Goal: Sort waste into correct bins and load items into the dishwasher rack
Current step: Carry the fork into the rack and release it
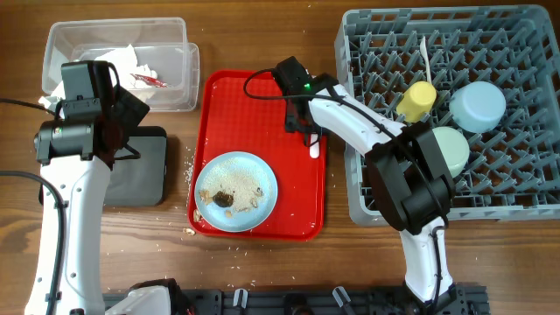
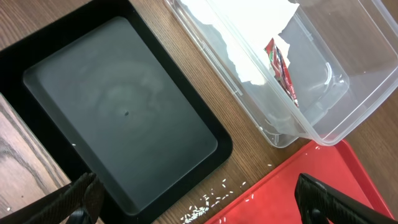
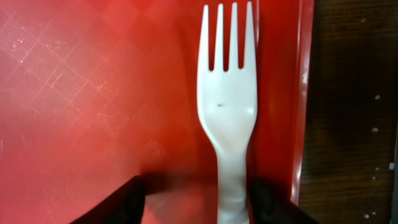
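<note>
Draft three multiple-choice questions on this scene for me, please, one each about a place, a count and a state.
1. Where does the crumpled white paper napkin lie?
A. in the clear plastic rectangular tub
B. in the shallow black rectangular tray
C. on the flat red serving tray

2. How many tines has the white plastic fork?
A. three
B. four
C. five

3. How is the right gripper?
A. shut on the fork
B. open astride the fork's handle
C. open above the grey rack

1 A: it lies in the tub beside a red wrapper.
2 B: four tines show.
3 B: its fingers stand spread, the handle between them.
</note>
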Robot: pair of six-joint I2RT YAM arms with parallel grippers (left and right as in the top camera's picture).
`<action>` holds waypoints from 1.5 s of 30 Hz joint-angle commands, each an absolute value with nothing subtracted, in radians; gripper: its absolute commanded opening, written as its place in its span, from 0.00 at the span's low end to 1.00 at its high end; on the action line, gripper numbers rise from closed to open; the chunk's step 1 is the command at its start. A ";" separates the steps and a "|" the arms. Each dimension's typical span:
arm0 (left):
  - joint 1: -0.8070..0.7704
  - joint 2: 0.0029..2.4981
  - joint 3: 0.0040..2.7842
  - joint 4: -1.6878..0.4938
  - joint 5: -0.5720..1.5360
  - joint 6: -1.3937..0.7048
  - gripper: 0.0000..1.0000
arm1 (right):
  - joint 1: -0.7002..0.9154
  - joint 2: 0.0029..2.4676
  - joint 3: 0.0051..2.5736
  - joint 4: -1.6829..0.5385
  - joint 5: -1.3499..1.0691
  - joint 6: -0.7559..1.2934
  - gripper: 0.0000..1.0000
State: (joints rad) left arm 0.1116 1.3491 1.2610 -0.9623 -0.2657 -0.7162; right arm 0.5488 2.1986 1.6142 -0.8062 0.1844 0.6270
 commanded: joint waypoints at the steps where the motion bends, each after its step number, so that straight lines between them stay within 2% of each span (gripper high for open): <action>1: 0.115 1.343 1.261 -0.962 -0.289 -0.712 1.00 | 0.545 2.237 1.608 -0.804 0.189 0.603 0.41; 2: 0.115 1.343 1.261 -0.962 -0.289 -0.712 1.00 | 0.545 2.237 1.608 -0.805 0.176 0.602 0.31; 5: 0.115 1.343 1.261 -0.962 -0.289 -0.712 1.00 | 0.545 2.237 1.609 -0.805 0.145 0.598 0.12; 9: 0.115 1.343 1.261 -0.962 -0.289 -0.712 1.00 | 0.538 2.229 1.646 -0.833 0.115 0.562 0.05; 15: 0.115 1.343 1.261 -0.962 -0.289 -0.712 1.00 | 0.452 2.076 1.735 -0.875 0.057 0.435 0.05; 22: 0.115 1.343 1.261 -0.962 -0.289 -0.712 1.00 | 0.173 1.820 1.798 -0.849 0.030 0.147 0.07; 25: 0.115 1.343 1.261 -0.962 -0.289 -0.712 1.00 | 0.045 1.790 1.798 -0.845 0.030 0.015 0.08; 29: 0.115 1.343 1.261 -0.962 -0.289 -0.712 1.00 | -0.060 1.802 1.770 -0.812 -0.054 -0.024 0.10; 35: 0.115 1.343 1.261 -0.962 -0.289 -0.712 1.00 | -0.121 1.905 1.758 -0.748 -0.068 -0.108 0.17; 37: 0.115 1.343 1.261 -0.962 -0.289 -0.712 1.00 | -0.122 1.955 1.758 -0.716 -0.037 -0.109 0.20; 43: 0.115 1.343 1.261 -0.962 -0.289 -0.712 1.00 | -0.122 2.019 1.758 -0.695 -0.022 -0.109 0.21; 45: 0.115 1.343 1.261 -0.962 -0.289 -0.712 1.00 | -0.122 2.019 1.760 -0.699 -0.023 -0.103 0.26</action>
State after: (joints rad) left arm 0.1116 1.3491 1.2610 -0.9623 -0.2657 -0.7162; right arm -0.1196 2.0117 1.7607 -0.7017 -0.0406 -0.0952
